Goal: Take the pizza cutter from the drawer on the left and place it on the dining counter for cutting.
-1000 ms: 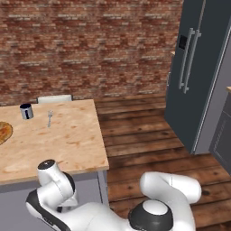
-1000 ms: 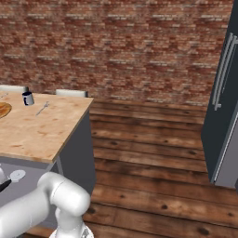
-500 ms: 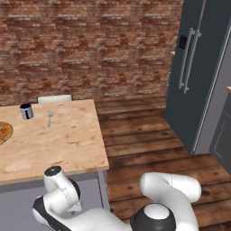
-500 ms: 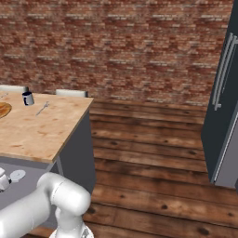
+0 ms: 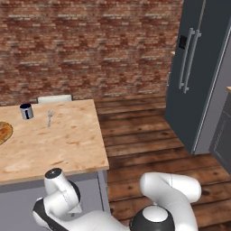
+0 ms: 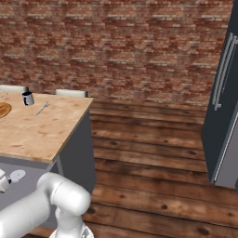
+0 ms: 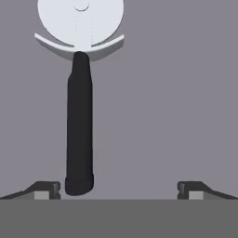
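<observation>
Below, pizza cutter [image 7: 79,116] flat on grey drawer floor [image 7: 167,102], end effector [image 7: 119,190] released, fingers spread, handle end beside one fingertip

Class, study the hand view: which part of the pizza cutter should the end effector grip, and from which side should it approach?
Grip the pizza cutter on its long black handle, likely mid-length, coming straight down along the camera's line. It lies flat on the grey floor, wheel far end. The open end effector sits off-centre, so shift toward the handle first.
</observation>
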